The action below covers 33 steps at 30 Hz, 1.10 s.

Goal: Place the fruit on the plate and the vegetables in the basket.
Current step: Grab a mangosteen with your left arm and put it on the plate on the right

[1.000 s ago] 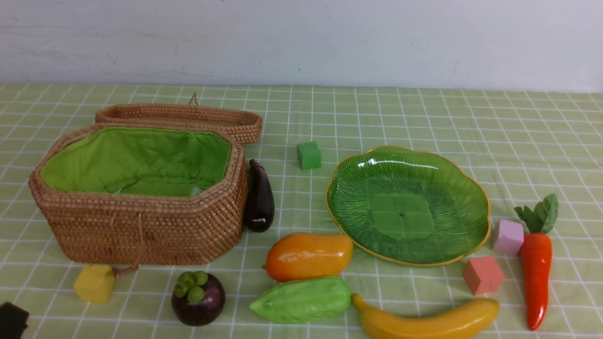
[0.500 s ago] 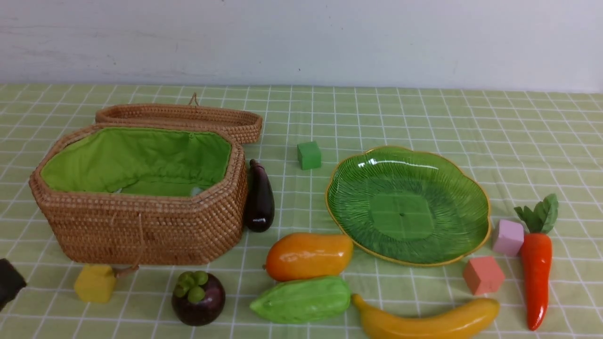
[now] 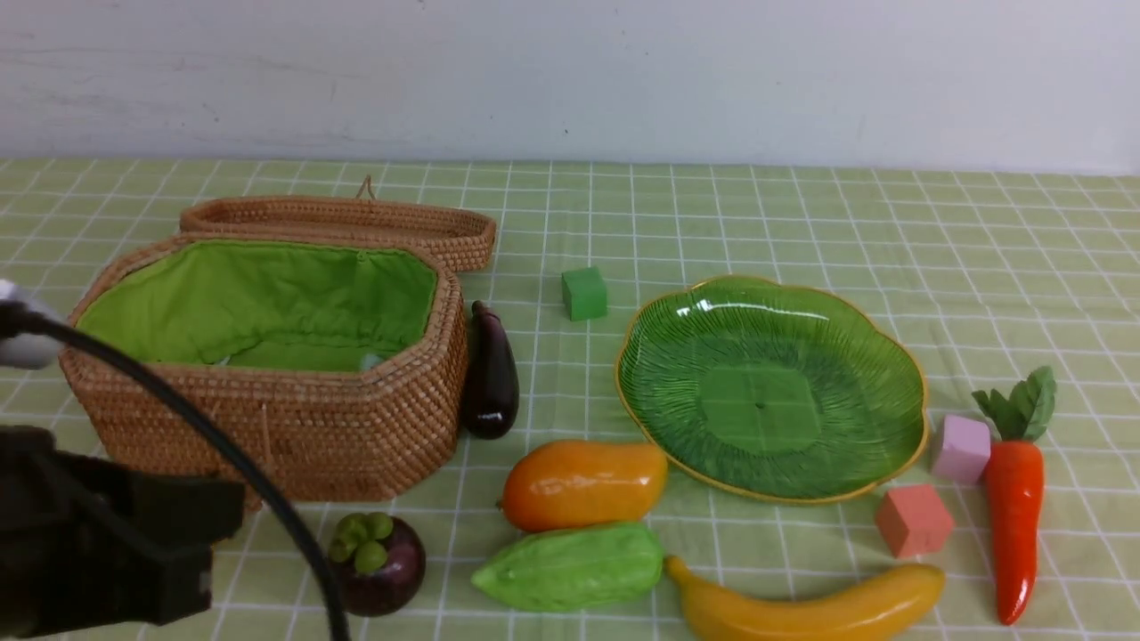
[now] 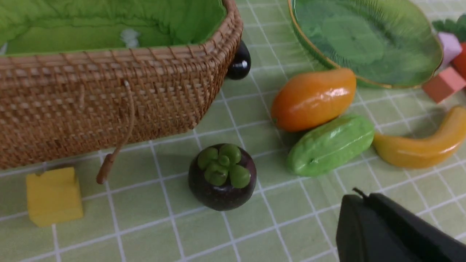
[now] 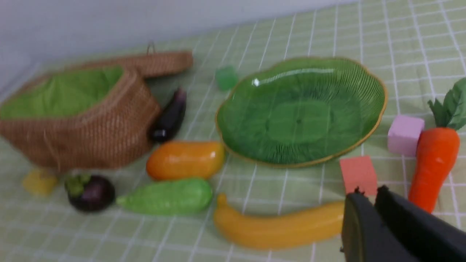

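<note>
On the checked cloth lie the fruit: mango (image 3: 583, 485), mangosteen (image 3: 378, 565) and banana (image 3: 806, 605). The vegetables are an eggplant (image 3: 490, 374) against the basket (image 3: 276, 427), a gourd (image 3: 570, 567) and a carrot (image 3: 1015, 525). The green plate (image 3: 770, 392) holds nothing. Only green lining shows in the basket. My left arm (image 3: 116, 534) hangs at the near left. Its left gripper (image 4: 358, 198) is shut and empty, above the cloth near the mangosteen (image 4: 222, 176). The right gripper (image 5: 367, 192) hovers by the banana's (image 5: 280, 227) end, fingers nearly together, nothing held.
The flat woven lid (image 3: 347, 221) lies behind the basket. Small cubes are scattered about: green (image 3: 584, 294) behind the plate, lilac (image 3: 961, 448) and salmon (image 3: 913, 520) beside the carrot, yellow (image 4: 54, 196) in front of the basket.
My left arm has come up into the front view from the lower left corner and moved right, now covering the yellow cube. None of the toys has moved.
</note>
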Each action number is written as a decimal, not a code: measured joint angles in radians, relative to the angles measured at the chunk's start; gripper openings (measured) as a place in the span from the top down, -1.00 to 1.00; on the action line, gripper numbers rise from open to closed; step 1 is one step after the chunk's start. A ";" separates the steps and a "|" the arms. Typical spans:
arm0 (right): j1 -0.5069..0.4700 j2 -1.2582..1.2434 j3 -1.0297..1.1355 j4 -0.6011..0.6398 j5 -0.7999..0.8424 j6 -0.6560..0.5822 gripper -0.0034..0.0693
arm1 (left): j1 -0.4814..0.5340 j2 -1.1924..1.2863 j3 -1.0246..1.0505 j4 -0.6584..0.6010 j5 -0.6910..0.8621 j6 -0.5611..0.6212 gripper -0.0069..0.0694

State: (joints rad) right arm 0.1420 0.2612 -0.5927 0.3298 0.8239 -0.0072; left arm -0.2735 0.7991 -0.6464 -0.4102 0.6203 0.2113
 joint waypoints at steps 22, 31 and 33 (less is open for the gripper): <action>0.000 0.131 -0.271 0.330 0.319 -0.523 0.80 | -0.049 0.564 -0.022 0.012 -0.309 0.160 -0.69; 0.000 0.131 -0.271 0.333 0.322 -0.530 0.77 | -0.052 0.674 -0.025 0.004 -0.381 0.186 -0.79; 0.000 0.131 -0.271 0.333 0.322 -0.530 0.77 | -0.064 0.692 -0.025 0.004 -0.391 0.187 -0.79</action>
State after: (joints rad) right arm 0.1419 0.3918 -0.8641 0.6629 1.1461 -0.5372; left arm -0.3378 1.4911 -0.6713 -0.4060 0.2292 0.3986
